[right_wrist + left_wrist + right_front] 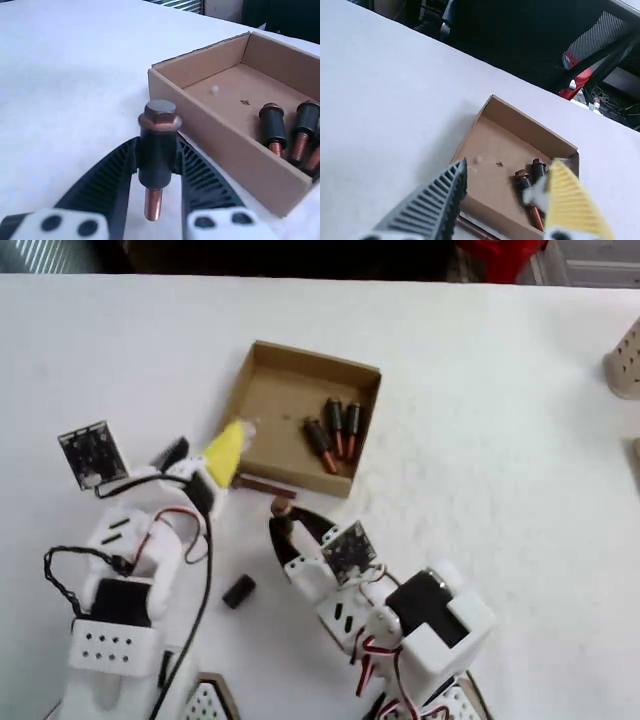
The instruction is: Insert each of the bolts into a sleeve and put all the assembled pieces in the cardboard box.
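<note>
My right gripper [159, 144] has its jaws clamped on a finished piece [158, 165]. That is a bolt pushed through a black sleeve. The piece stands upright, with the bolt head on top and the copper tip poking out below. I hold it above the table [500, 490], just beside the near wall of the cardboard box [210, 125].

My left gripper [510, 172] has its jaws wide apart, with nothing held between them. It hangs by the side of the box closest to my left arm, and its yellow finger [228, 445] is over that wall.

The box sits open near the middle of the table. Three done pieces [335, 430] lie side by side in the box corner closest to my right arm.

A bare bolt [262, 483] lies flat on the table, right along the near wall of the box. A loose sleeve [238, 591] lies on the table between my two arms, closer to the near edge.
</note>
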